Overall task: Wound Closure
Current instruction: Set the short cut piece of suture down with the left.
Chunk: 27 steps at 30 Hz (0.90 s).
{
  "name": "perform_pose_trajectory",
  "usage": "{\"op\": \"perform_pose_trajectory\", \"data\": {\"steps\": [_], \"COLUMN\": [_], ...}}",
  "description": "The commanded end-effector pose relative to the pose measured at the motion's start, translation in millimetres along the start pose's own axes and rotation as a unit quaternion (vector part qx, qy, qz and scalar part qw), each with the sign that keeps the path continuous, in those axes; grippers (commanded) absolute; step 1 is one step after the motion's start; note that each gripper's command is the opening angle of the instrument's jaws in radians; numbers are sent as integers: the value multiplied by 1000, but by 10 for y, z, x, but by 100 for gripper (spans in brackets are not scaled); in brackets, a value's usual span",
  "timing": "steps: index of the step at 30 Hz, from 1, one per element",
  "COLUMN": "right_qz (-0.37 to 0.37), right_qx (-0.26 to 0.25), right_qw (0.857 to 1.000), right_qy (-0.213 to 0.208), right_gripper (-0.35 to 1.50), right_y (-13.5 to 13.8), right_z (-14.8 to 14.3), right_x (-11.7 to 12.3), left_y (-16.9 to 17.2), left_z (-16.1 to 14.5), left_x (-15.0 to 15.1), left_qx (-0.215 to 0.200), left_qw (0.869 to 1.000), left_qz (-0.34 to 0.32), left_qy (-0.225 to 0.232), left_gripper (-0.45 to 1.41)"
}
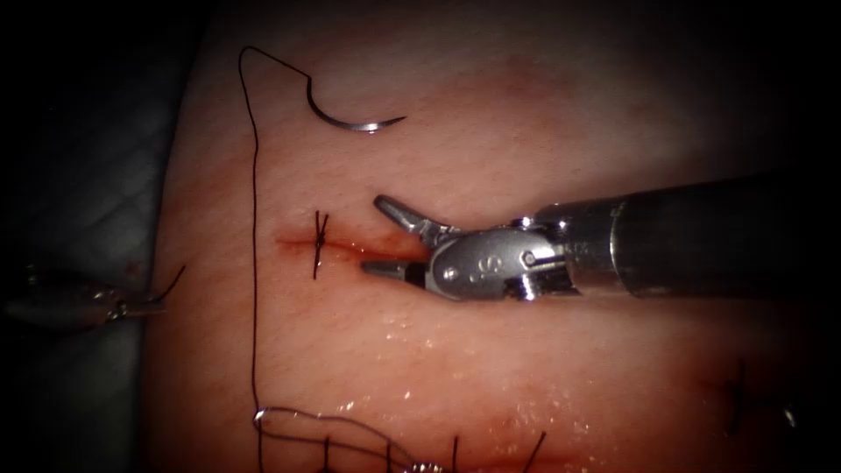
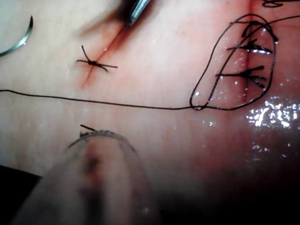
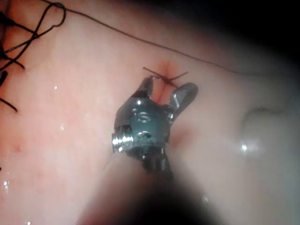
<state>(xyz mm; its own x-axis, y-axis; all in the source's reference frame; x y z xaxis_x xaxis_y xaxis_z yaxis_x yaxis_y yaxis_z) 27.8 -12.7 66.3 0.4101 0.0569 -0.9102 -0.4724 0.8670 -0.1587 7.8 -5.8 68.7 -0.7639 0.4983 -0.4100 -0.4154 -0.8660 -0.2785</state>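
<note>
The tissue [image 1: 543,368] has a short cut [image 1: 359,247] with one tied stitch [image 1: 320,241] near its left end, its cut ends sticking out. My right tool [image 1: 371,235] hovers over the cut just right of that stitch [image 3: 164,77], jaws open and holding nothing [image 3: 168,84]. The curved needle [image 1: 350,118] lies free on the tissue beyond the cut, not in the tissue. Its thread [image 1: 255,263] runs down the left side to loops near the front. My left tool [image 1: 158,307] sits off the tissue's left edge, shut on a short cut piece of thread [image 1: 173,282].
Loose thread loops [image 2: 234,61] lie around older stitches [image 2: 246,72] at the tissue's near edge. Another old stitch [image 1: 736,394] sits at the front right. Wet glints [image 1: 412,337] mark the tissue in front of the cut. Pale cloth [image 1: 79,219] lies left of the tissue.
</note>
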Motion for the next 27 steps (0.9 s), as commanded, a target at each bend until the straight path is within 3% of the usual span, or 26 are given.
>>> {"op": "perform_pose_trajectory", "data": {"steps": [1, 5, 7, 9, 12, 16, 19, 21, 22, 23, 27], "right_qz": [0, -1, -1, -1, -1, -2, -3, -3, -3, -3, -4], "right_qx": [-3, -3, -3, -4, -3, -3, -3, -3, -3, -3, -3], "right_qw": [1000, 1000, 1000, 1000, 1000, 1000, 1000, 1000, 1000, 1000, 1000], "right_qy": [-4, -5, -5, -5, -5, -4, -4, -3, -3, -4, -3], "right_gripper": [130, 130, 128, 128, 128, 128, 128, 128, 128, 128, 128], "right_y": [-4, -5, -4, -4, -4, -6, -10, -10, -10, -10, -11], "right_z": [2, 1, 1, 2, 1, -1, -3, -3, -3, -3, -3], "right_x": [-4, -6, -6, -6, -6, -5, -5, -4, -4, -5, -5], "left_y": [-1, -5, -8, -6, 2, 12, 20, 24, 27, 26, 20], "left_z": [9, 18, 41, 50, 65, 85, 109, 118, 124, 123, 113], "left_x": [-5, -23, -28, -22, -8, 5, 5, 1, -4, -9, -20], "left_qx": [-1, 0, 4, 5, -3, -10, -4, -11, -27, -37, -43], "left_qw": [1000, 1000, 999, 999, 999, 999, 999, 998, 997, 996, 996], "left_qz": [5, 23, 30, 27, 26, 23, 28, 37, 41, 41, 44], "left_qy": [-4, -20, -41, -40, -38, -34, -43, -51, -60, -63, -62], "left_gripper": [-45, -45, -27, -27, 22, 44, 44, 63, 84, 94, 101]}}
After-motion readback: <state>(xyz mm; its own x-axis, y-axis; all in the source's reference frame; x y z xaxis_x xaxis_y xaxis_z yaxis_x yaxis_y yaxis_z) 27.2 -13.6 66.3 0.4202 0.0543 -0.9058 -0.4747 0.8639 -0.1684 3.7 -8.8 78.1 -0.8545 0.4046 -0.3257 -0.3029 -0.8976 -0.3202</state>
